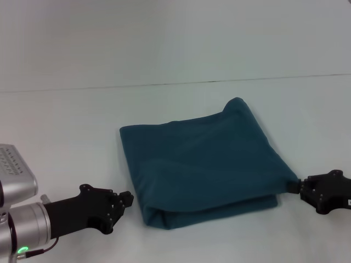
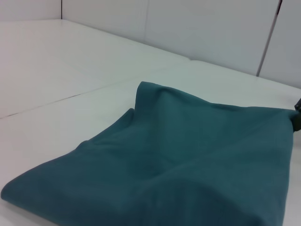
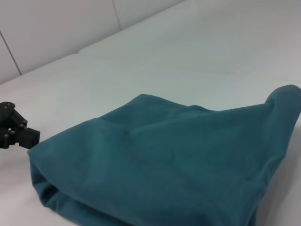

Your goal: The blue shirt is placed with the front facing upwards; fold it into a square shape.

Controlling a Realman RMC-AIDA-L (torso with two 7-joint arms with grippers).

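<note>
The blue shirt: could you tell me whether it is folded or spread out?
Folded: the blue shirt lies as a layered, roughly square bundle, doubled edges showing along its near side.

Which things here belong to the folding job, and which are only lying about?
Part of the job:
- the blue shirt, already folded into a rough square
- the right gripper, pinching the shirt's near right corner
- the left gripper, just off the shirt's near left corner, not touching

Just there:
- the white table, which only carries the shirt; nothing else lies on it
</note>
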